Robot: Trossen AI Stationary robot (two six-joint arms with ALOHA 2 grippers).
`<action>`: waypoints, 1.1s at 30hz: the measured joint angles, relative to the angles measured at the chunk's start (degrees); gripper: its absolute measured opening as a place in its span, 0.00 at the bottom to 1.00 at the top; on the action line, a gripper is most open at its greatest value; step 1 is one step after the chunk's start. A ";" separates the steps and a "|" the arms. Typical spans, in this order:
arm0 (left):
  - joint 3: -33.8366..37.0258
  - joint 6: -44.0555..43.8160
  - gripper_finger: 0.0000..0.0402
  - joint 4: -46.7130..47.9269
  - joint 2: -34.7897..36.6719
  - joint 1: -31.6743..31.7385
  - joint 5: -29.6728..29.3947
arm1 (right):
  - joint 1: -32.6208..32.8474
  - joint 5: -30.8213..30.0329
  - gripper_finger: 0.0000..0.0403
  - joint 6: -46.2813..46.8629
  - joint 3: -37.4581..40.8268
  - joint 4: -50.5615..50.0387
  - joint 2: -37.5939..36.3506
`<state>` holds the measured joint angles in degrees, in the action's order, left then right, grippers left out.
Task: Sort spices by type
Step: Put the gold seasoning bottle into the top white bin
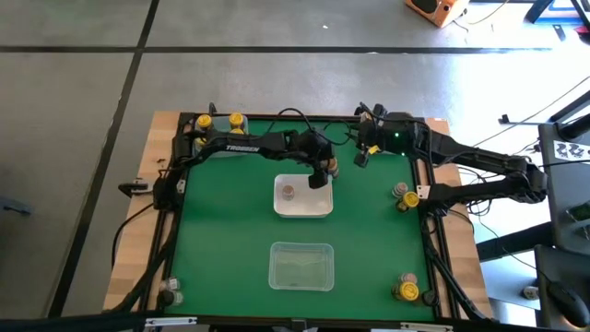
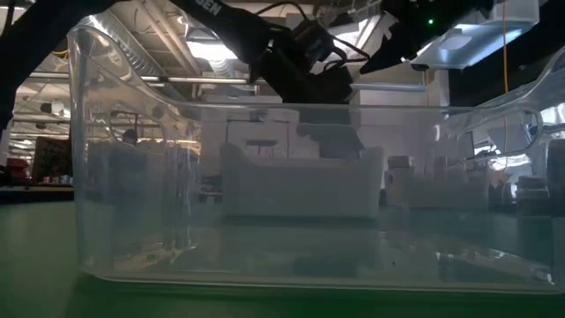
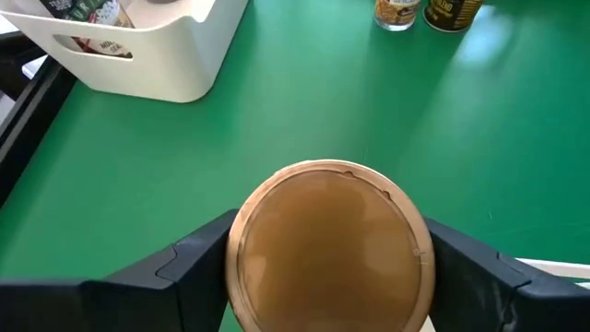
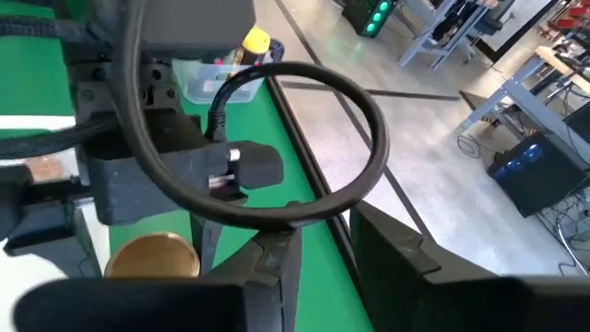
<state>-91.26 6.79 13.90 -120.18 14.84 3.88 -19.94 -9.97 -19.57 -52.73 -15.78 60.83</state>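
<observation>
My left gripper (image 1: pixel 323 171) hangs over the far right corner of the white bin (image 1: pixel 318 210) and is shut on a tan-lidded spice jar (image 3: pixel 330 249). One jar (image 1: pixel 289 192) lies inside that bin. My right gripper (image 1: pixel 363 155) hovers nearly shut just right of the left one, near the table's far edge; its wrist view shows the held jar (image 4: pixel 152 260) and the left arm's cable. Other jars stand on their bases: yellow-lidded ones at the far left (image 1: pixel 205 121), a pair at the right edge (image 1: pixel 403 195) and a pair at the near right corner (image 1: pixel 407 288). My left gripper pinches the tan-lidded jar between its two fingers (image 3: pixel 198 267), one on each side of the jar just below the lid's rim (image 3: pixel 241 242). The fingers come from above, pointing down. The jar is upright and lifted clear of the table.
A clear plastic bin (image 1: pixel 300 266) stands near the table's near edge and fills the low view (image 2: pixel 300 212). A clear container (image 1: pixel 221 140) sits by the far left jars. One more jar (image 1: pixel 171 295) is at the near left corner. Open green mat (image 1: pixel 221 231) lies left of the bins.
</observation>
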 joint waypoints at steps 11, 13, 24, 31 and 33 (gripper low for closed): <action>0.82 -1.29 0.78 -1.27 0.00 -0.23 -0.04 | 0.04 0.02 0.24 0.00 0.00 -0.15 1.32; 0.78 -1.55 0.81 -1.36 0.02 -0.24 -0.04 | 0.04 0.03 0.24 0.00 0.00 -0.17 1.34; 0.76 -1.07 0.84 9.42 7.93 -0.67 -1.65 | 0.09 0.25 0.35 2.83 0.00 -1.81 1.32; 2.63 0.24 0.84 19.34 16.25 -2.25 -3.97 | 0.11 -0.08 0.74 12.14 -0.02 -4.94 1.32; 6.31 0.13 0.84 19.26 19.19 -2.29 -3.96 | 0.09 0.07 0.86 13.37 -0.06 -6.28 1.70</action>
<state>-84.94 6.92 33.16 -100.99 12.55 -0.08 -19.85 -9.90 -6.21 -52.79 -22.06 62.53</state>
